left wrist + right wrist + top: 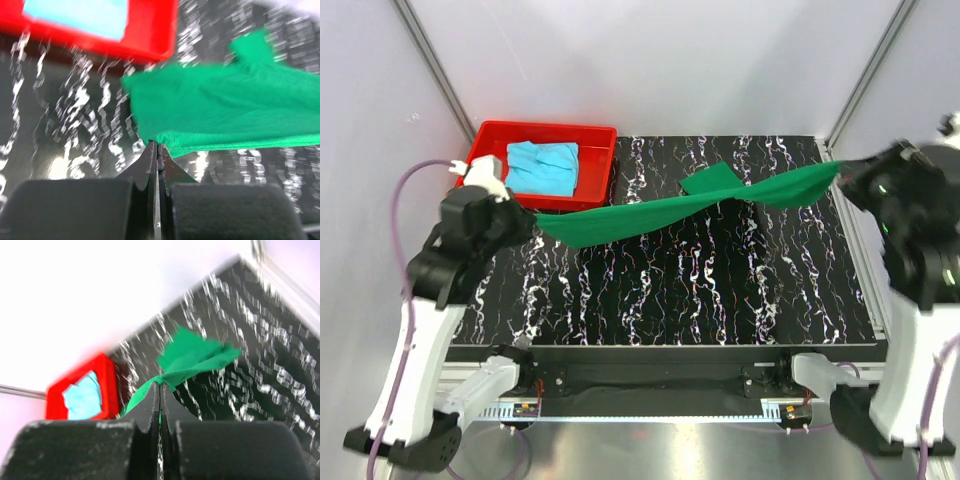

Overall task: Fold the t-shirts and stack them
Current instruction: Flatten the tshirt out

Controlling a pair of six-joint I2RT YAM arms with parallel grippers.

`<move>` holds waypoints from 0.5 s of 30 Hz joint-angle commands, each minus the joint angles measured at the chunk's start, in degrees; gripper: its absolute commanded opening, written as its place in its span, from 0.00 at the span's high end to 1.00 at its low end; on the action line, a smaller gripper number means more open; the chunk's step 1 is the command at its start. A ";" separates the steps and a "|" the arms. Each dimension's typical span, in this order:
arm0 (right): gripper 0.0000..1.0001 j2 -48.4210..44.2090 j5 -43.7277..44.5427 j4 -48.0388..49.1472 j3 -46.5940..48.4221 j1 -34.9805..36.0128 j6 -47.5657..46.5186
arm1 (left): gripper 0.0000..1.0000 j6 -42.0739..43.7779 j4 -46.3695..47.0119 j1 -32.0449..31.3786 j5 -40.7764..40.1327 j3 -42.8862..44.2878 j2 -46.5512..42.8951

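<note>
A dark green t-shirt [660, 212] hung stretched above a black, white-veined surface [670, 300], held taut between two robot arms. The left tool [523, 217] was closed tight on the shirt's left end, just beside a red tray [603, 131] at the far left. The right tool [842, 174] was pinched shut on the opposite end, at the far right edge. A sleeve-like flap drooped from the right half of the span; whether it touched the surface could not be told. A light cyan-blue t-shirt [542, 167] lay roughly folded inside the tray.

Judged from this, the task was at an early step: the green shirt was at the spreading-out stage, with no fold made. The next move likely called for both arms to lower together, keeping tension, so the cloth would land flat and unwrinkled, apart from the tray.
</note>
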 commanded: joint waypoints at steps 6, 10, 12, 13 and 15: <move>1.00 -17.10 2.75 3.74 5.01 -0.01 -7.23 | 1.00 3.42 3.73 -3.25 8.57 8.79 -12.34; 1.00 -18.62 0.91 4.88 8.34 -0.01 -9.07 | 1.00 1.84 5.58 -3.78 12.44 13.00 -14.37; 1.00 -17.13 0.99 4.45 12.38 -0.01 -9.78 | 1.00 1.58 5.76 -3.87 12.54 14.68 -14.63; 1.00 -16.25 0.99 4.18 13.87 -0.01 -10.57 | 1.00 1.66 5.84 -3.87 12.01 16.51 -14.55; 1.00 -13.54 0.64 3.13 17.57 -0.01 -11.19 | 1.00 2.28 5.23 -4.31 11.48 18.19 -13.59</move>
